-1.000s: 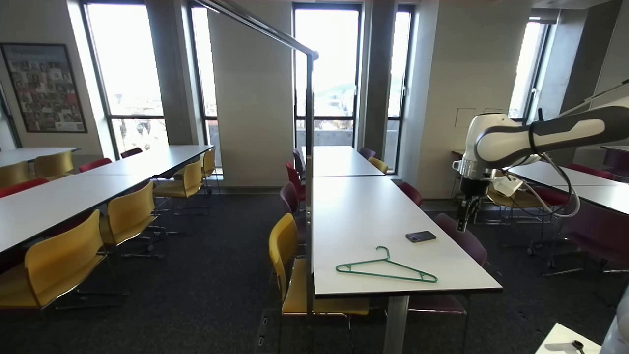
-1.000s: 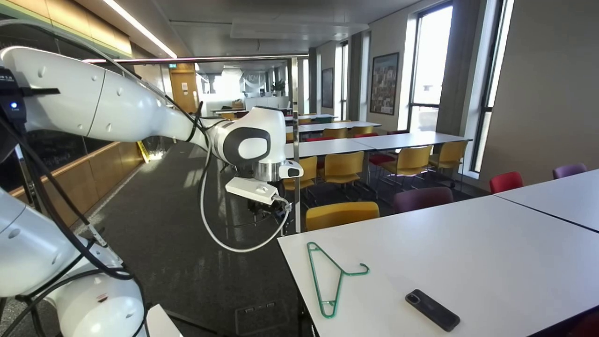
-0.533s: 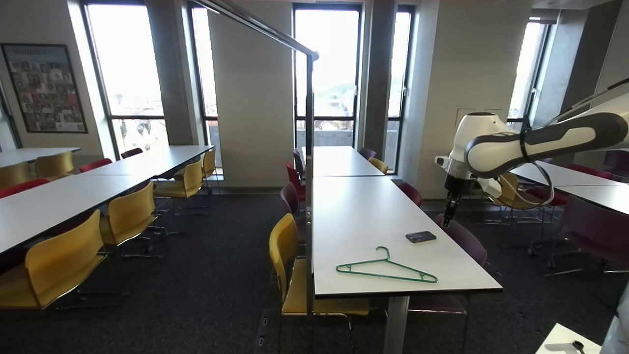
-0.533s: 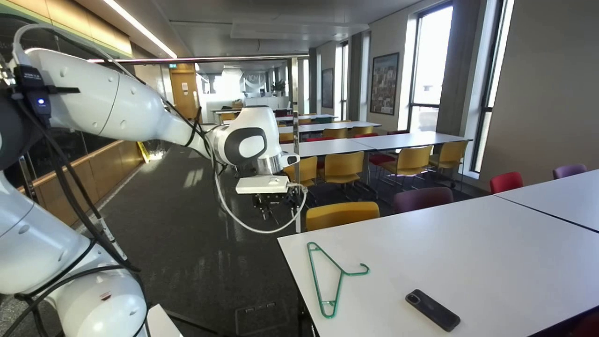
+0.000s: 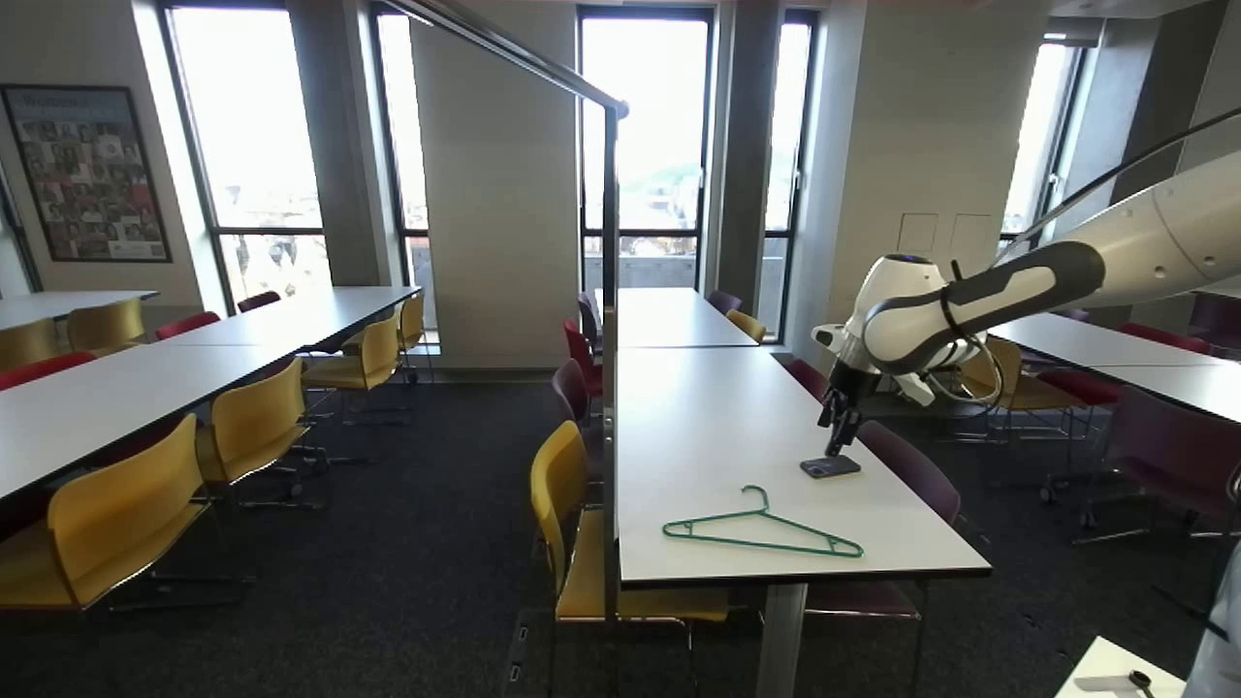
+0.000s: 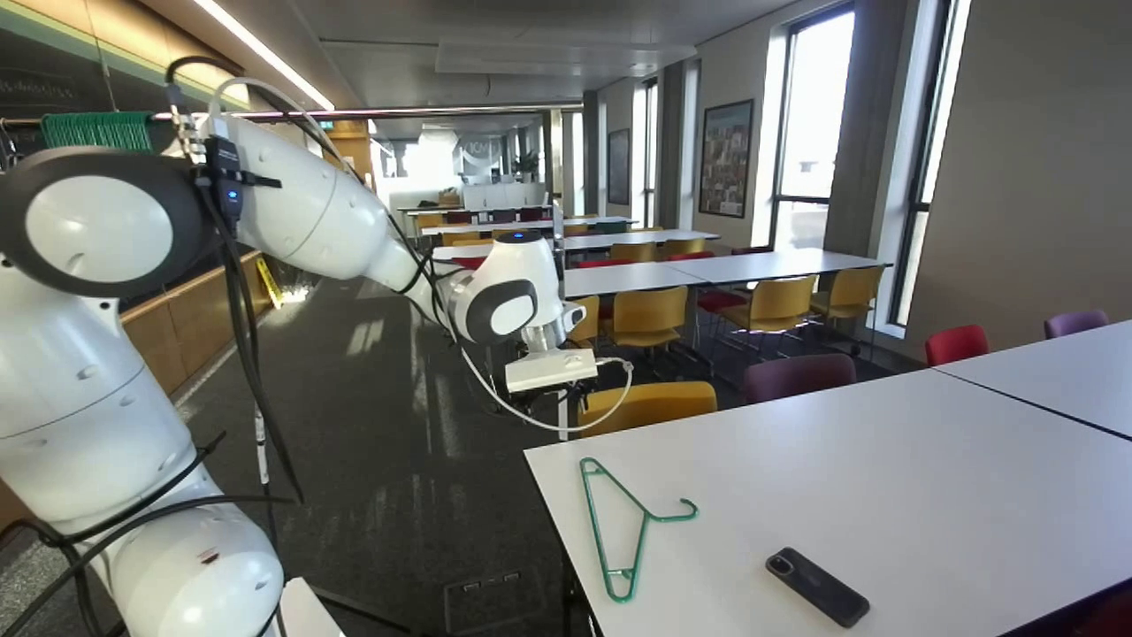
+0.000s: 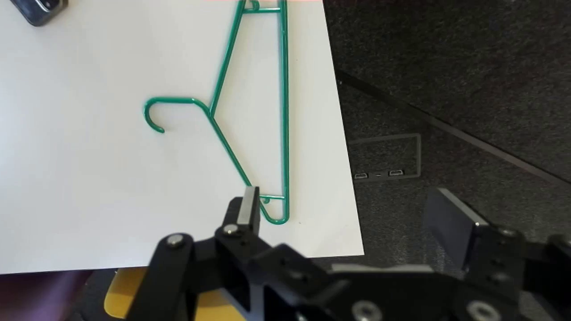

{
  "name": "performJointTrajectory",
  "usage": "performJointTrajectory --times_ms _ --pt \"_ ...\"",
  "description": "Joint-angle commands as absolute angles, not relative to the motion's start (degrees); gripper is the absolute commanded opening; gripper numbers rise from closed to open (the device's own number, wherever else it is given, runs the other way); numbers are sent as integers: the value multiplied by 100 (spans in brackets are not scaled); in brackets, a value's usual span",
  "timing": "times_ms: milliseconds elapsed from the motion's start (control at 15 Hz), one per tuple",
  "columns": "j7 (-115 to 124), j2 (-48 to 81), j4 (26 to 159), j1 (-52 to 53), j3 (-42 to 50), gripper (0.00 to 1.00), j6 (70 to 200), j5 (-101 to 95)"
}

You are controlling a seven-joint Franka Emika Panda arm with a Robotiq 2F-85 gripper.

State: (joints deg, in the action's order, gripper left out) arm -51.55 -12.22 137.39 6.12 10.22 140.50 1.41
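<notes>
The room holds rows of long tables (image 5: 165, 378); the working surface is one white table (image 6: 884, 460) beside a metal rail (image 6: 424, 111). One green hanger (image 7: 285, 133) lies flat on it, bar alongside the end edge, hook turned inboard. One phone (image 6: 818, 587) lies near the hook side, apart from the hanger. One gripper (image 7: 345, 200) stands above one table corner. Its two fingers (image 7: 246, 206) are spread wide with nothing between them. In the wrist view one finger overlaps the hanger's near end; the other is over the floor (image 7: 424, 53). No contact is visible. Step in hand, by judgement: positioning, ahead of any grip. The next move would call for centring the gap over the phone, then lowering. The rail bears one bundle of green items (image 6: 97, 130), too close-packed to count.
</notes>
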Motion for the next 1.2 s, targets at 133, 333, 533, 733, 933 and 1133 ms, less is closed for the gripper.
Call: performJointTrajectory --times_ms 133,333,533,733,933,1133 --pt "-5408 -662 13418 381 784 100 14047 414" --pt "-5399 -418 13256 352 740 100 14047 413" --pt "-5399 -406 13219 349 738 100 14047 412" --pt "-5399 -405 13214 349 738 100 14047 412" --pt "-5398 -234 13088 342 724 100 14007 477" --pt "-5455 170 12920 265 597 100 14006 552"
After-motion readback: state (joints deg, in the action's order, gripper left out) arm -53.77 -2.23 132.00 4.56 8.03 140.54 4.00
